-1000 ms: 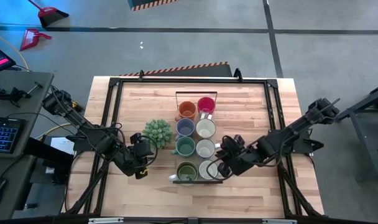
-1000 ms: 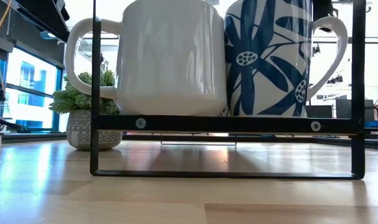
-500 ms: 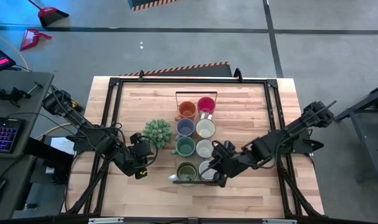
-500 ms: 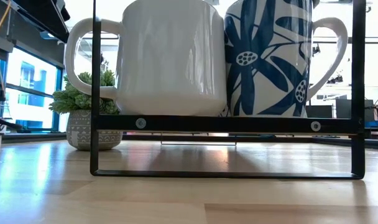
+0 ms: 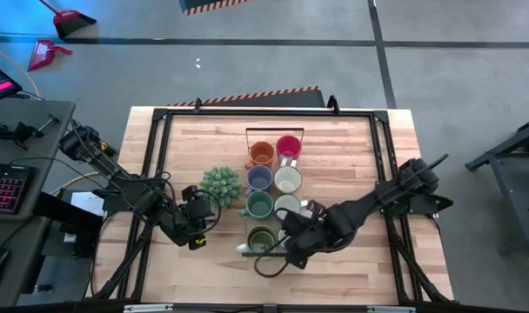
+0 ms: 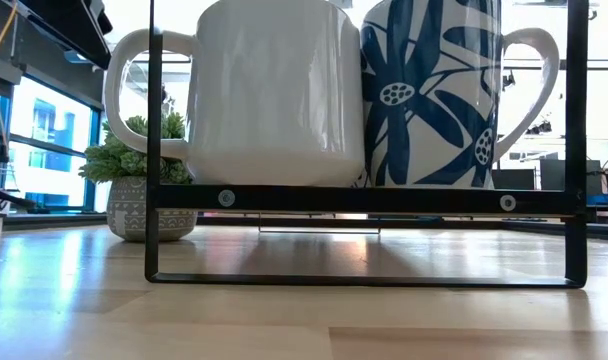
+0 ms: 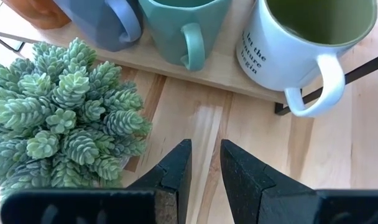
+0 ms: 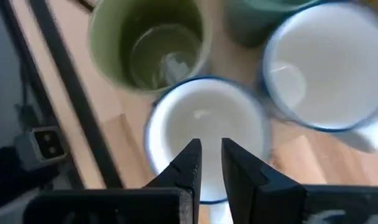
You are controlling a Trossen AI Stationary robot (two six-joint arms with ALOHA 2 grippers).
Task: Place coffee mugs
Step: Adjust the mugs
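Mugs were racked two across, four deep, on a black-framed rack (image 5: pixel 275 130) mid-table. Left column from the far end: orange mug (image 5: pixel 262 154), lavender-blue mug (image 5: pixel 259 177), teal mug (image 5: pixel 259 203), olive-lined mug (image 5: pixel 262 238). Right column: pink-red mug (image 5: pixel 288 146), then a white mug (image 5: pixel 288 179), and a second white mug (image 5: pixel 286 205) half hidden by the right arm.

Right gripper (image 5: pixel 292 246) was over the rack's near-right slot. In its wrist view the right gripper (image 8: pixel 210 163) hung directly above a blue-rimmed white mug (image 8: pixel 201 134); fingers (image 8: pixel 188 165) nearly together, narrow gap, nothing between them. Could not tell if they touched the rim. The olive-lined mug (image 8: pixel 148 43) sat just beside it, and another white mug (image 8: pixel 329 68) on the other side.

Left gripper (image 5: pixel 197 228) was parked above the table (image 5: pixel 204 261), near-left of the rack, just beside the potted succulent (image 5: pixel 219 184). In its wrist view the left gripper (image 7: pixel 206 163) had fingers (image 7: pixel 176 168) close with a slim gap, empty, above bare wood, succulent (image 7: pixel 58 112) next to it, the lavender-blue mug (image 7: pixel 105 22), teal mug (image 7: pixel 183 25) and lettered olive-lined mug (image 7: pixel 301 43) ahead.

Low view: the rack's front bar (image 6: pixel 364 198) carried a plain white mug (image 6: pixel 259 90) touching a blue-flowered mug (image 6: pixel 439 95), handles outward.
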